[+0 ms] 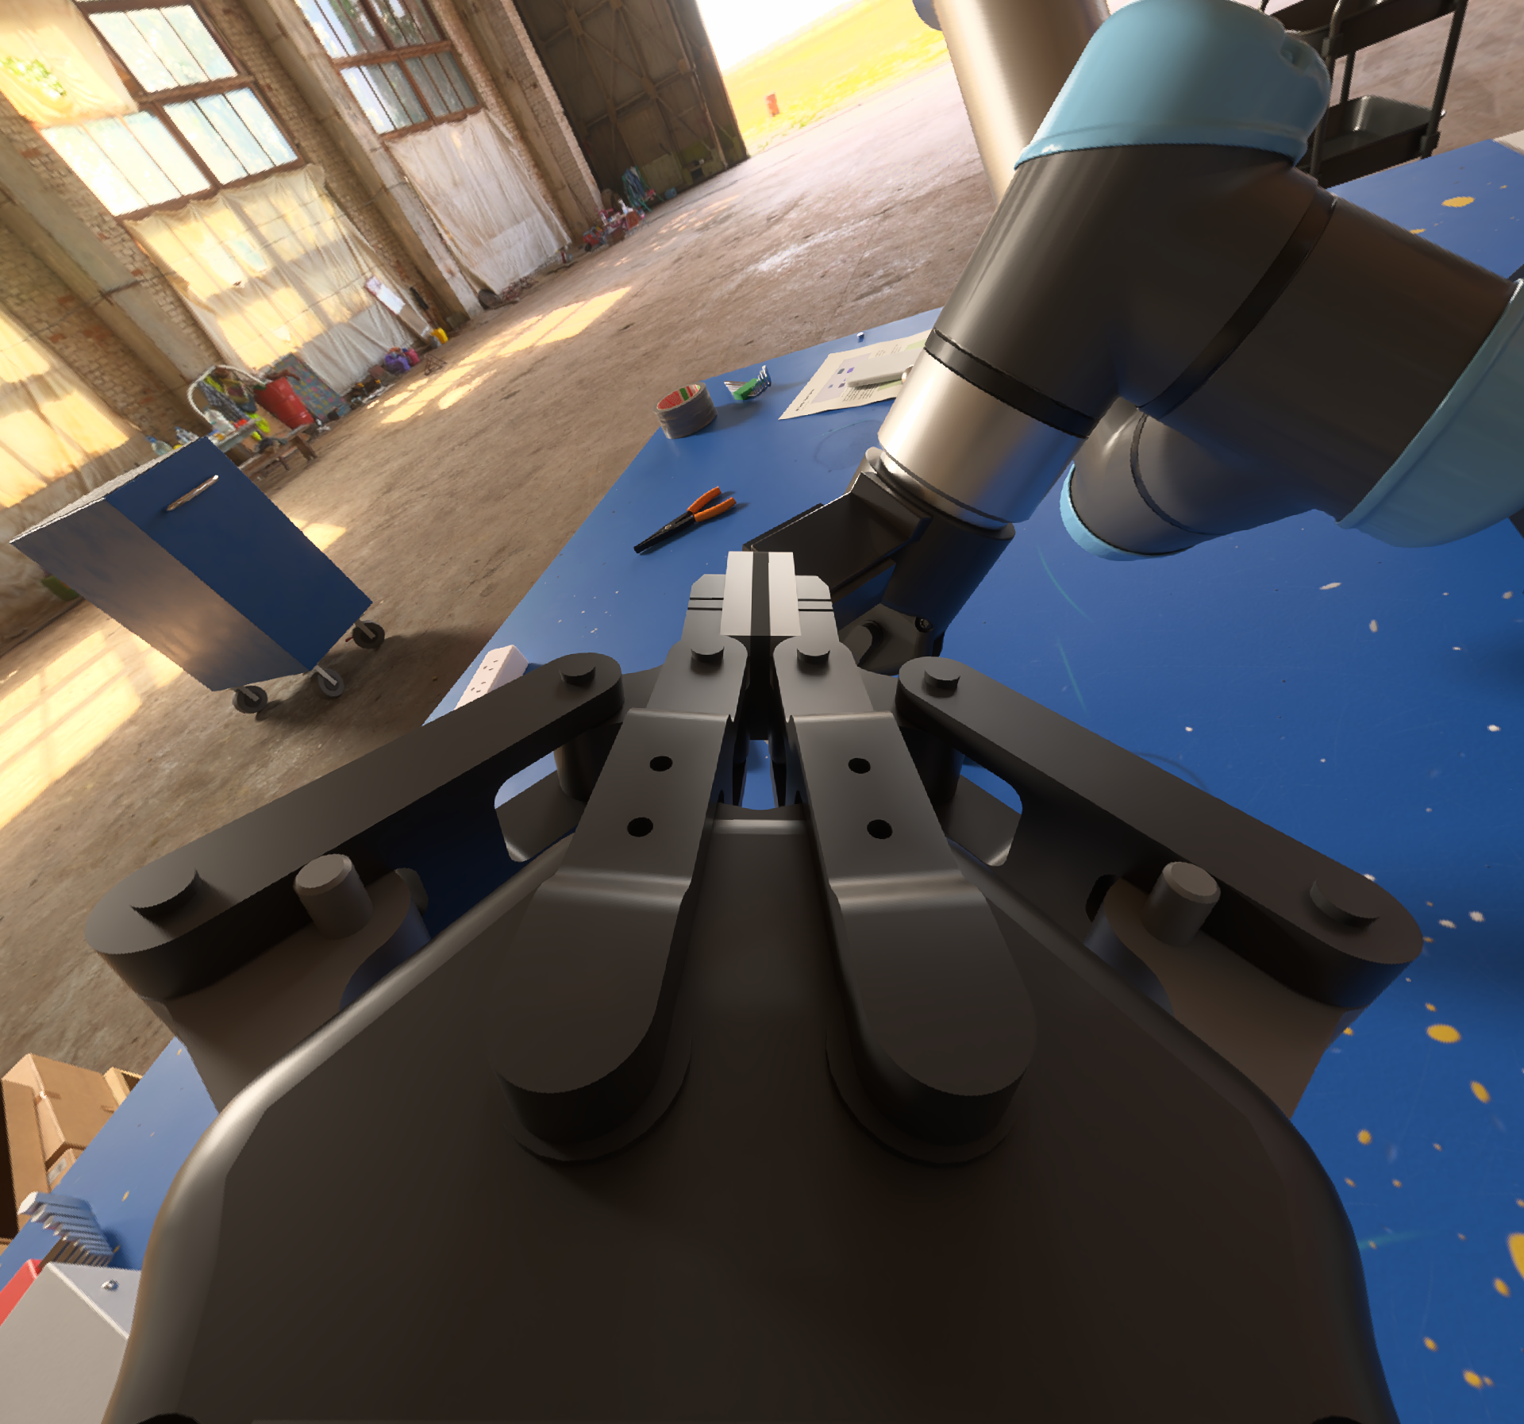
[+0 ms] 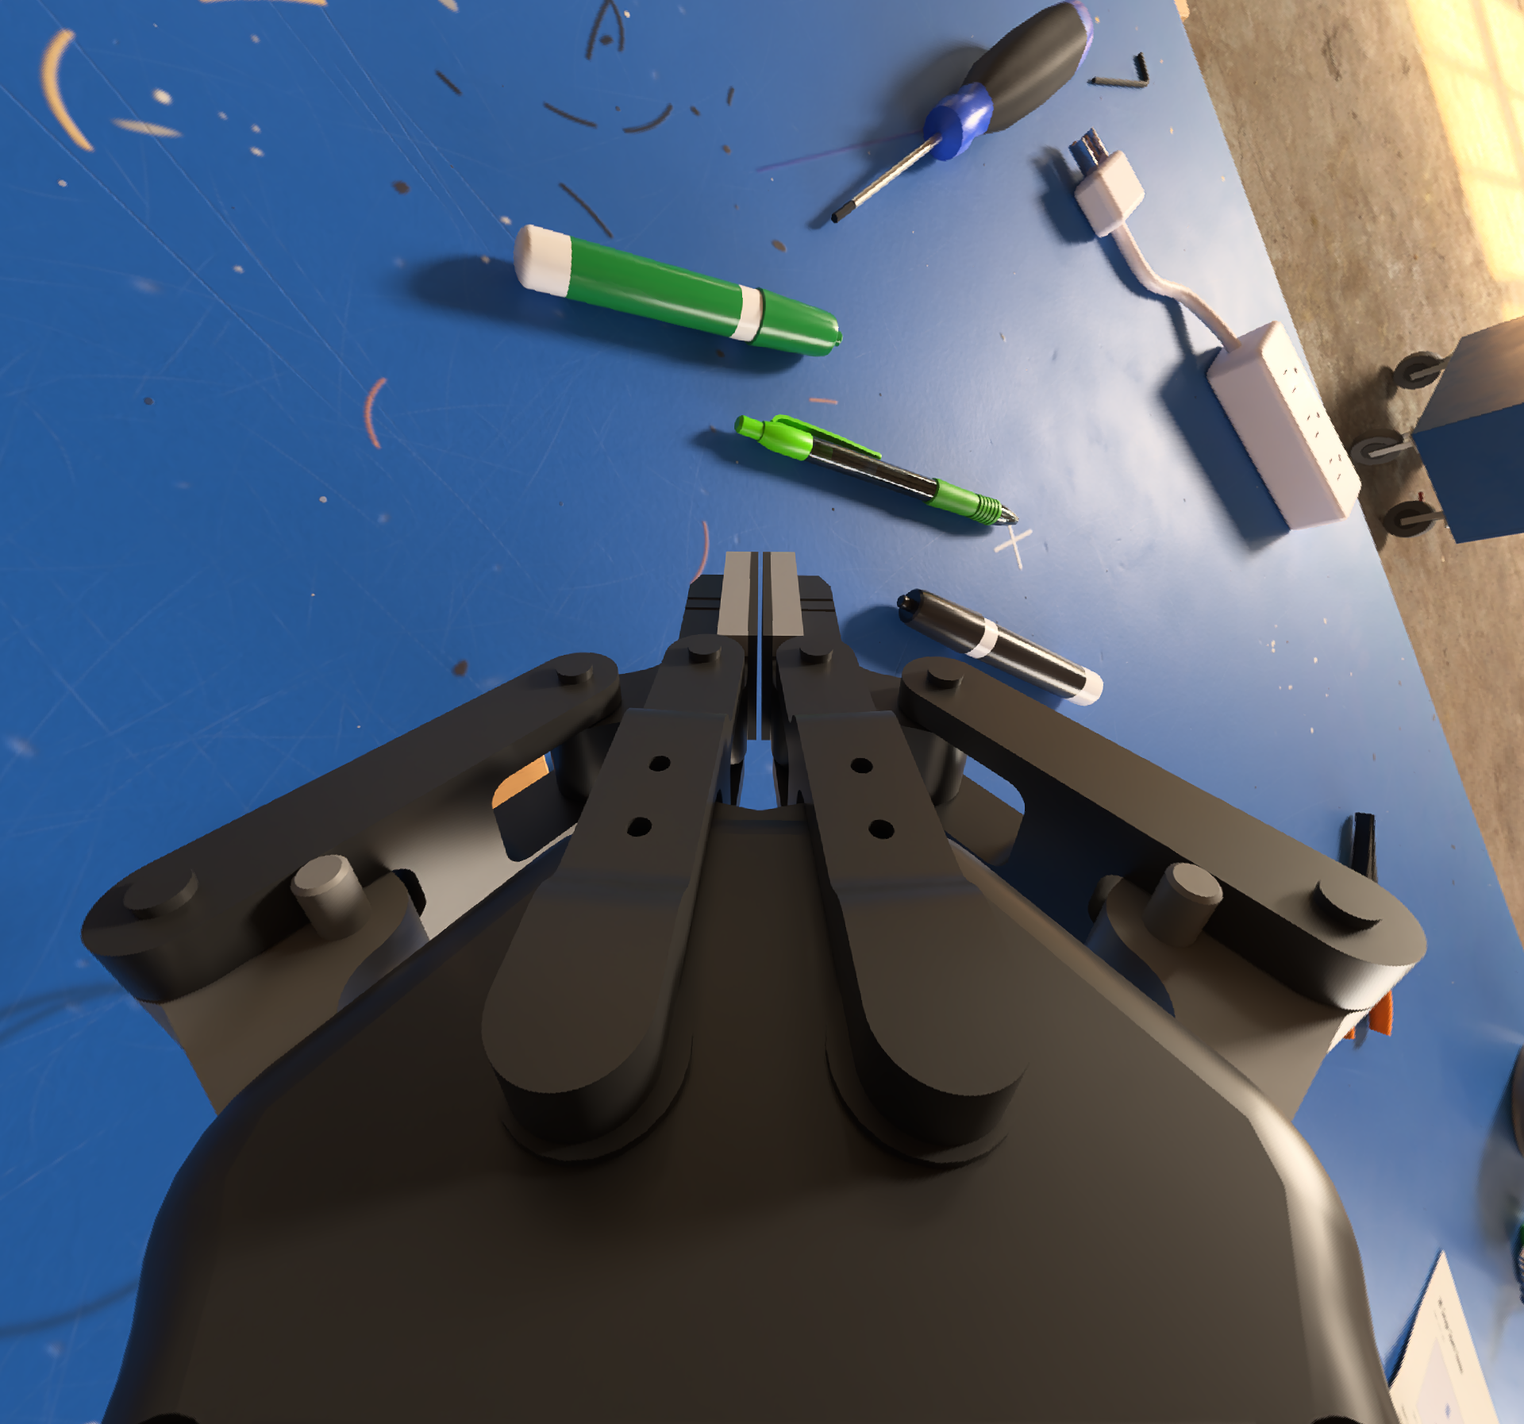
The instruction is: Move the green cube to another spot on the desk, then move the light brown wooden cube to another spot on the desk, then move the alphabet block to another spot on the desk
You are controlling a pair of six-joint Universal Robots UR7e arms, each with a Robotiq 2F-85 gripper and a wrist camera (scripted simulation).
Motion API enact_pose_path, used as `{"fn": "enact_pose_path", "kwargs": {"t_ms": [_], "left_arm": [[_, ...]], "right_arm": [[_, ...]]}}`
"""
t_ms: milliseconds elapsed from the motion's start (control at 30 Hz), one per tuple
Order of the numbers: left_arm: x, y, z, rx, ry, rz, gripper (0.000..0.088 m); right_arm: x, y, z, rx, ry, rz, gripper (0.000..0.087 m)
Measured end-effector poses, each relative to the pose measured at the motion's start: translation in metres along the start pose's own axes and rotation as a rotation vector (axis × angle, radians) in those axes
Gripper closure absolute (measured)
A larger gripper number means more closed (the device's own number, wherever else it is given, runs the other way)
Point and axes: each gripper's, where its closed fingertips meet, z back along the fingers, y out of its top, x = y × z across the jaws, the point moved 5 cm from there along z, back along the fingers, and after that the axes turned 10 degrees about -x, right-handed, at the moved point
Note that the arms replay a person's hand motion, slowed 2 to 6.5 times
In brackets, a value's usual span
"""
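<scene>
On the blue desk (image 2: 247, 477), only a bit of the light brown wooden cube, of the three cubes, shows in either view, so step one looks unstarted; next move calls for finding the green cube. Left gripper (image 1: 759, 593) and right gripper (image 2: 759, 593) both pressed together, empty. Green marker (image 2: 676, 292), pen (image 2: 874, 469), power strip (image 2: 1282, 424) crowd the near edge; open room leftward.

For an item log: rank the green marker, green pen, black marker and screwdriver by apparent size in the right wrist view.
1. Green marker, longest and thickest.
2. Screwdriver and green pen: similar apparent length, and the screwdriver lies farther from the camera, so no ranking between them.
3. Black marker, shortest, though nearest.
</scene>
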Motion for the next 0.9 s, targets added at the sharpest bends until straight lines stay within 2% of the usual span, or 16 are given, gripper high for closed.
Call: {"fn": "enact_pose_path", "kwargs": {"t_ms": [900], "left_arm": [[-0.001, -0.001, -0.001, -0.002, -0.002, 0.009, 0.0877]], "right_arm": [[0.026, -0.024, 0.012, -0.018, -0.004, -0.138, 0.0868]]}}
